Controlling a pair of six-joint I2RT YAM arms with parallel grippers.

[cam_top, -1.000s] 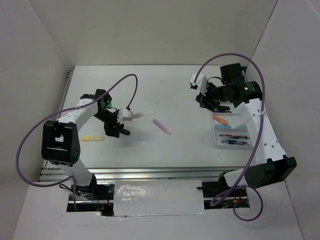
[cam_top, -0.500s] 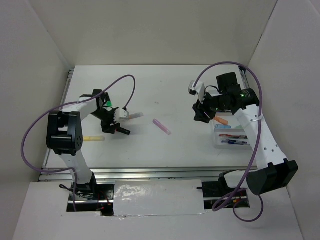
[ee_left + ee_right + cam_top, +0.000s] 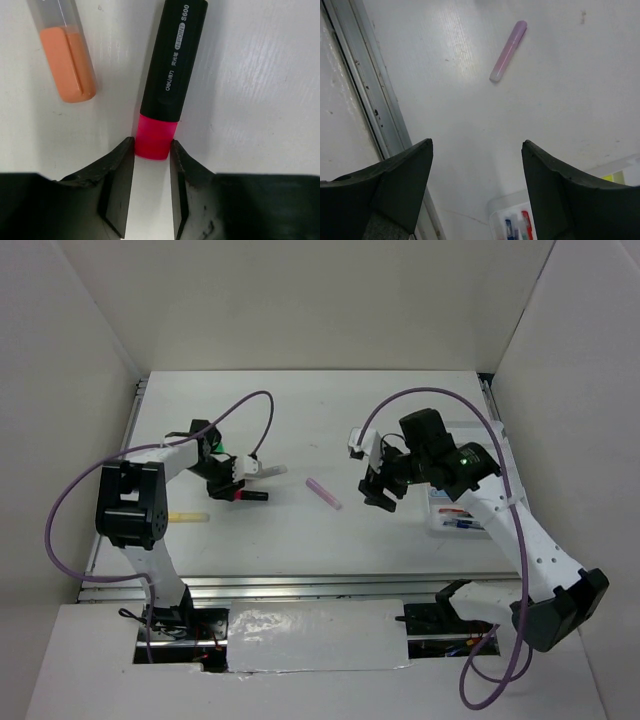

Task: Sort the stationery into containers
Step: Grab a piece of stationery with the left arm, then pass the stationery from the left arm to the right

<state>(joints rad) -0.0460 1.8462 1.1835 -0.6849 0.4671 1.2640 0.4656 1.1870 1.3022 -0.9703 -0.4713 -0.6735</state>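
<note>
My left gripper (image 3: pixel 236 488) is closing on the pink cap of a stubby black highlighter (image 3: pixel 172 65) that lies on the table (image 3: pixel 300 430); only the jaw tips are at the cap's end (image 3: pixel 151 142). An orange marker with a clear cap (image 3: pixel 65 55) lies just beside it. My right gripper (image 3: pixel 378 490) is open and empty, hovering right of a pastel purple marker (image 3: pixel 323 493), which also shows in the right wrist view (image 3: pixel 508 51). The white divided tray (image 3: pixel 442 525) sits at the right, half hidden by my right arm, with several pens in it.
A yellow marker (image 3: pixel 186 516) lies near the left edge. A bit of green (image 3: pixel 218 451) shows behind my left wrist. The metal rail of the table's near edge (image 3: pixel 355 85) runs along the left of the right wrist view. The tray's corner (image 3: pixel 512 212) shows there too.
My right arm has swung left from above the tray to near the purple marker, still open. My left gripper has shifted slightly and its jaws have come onto the highlighter's pink cap.
</note>
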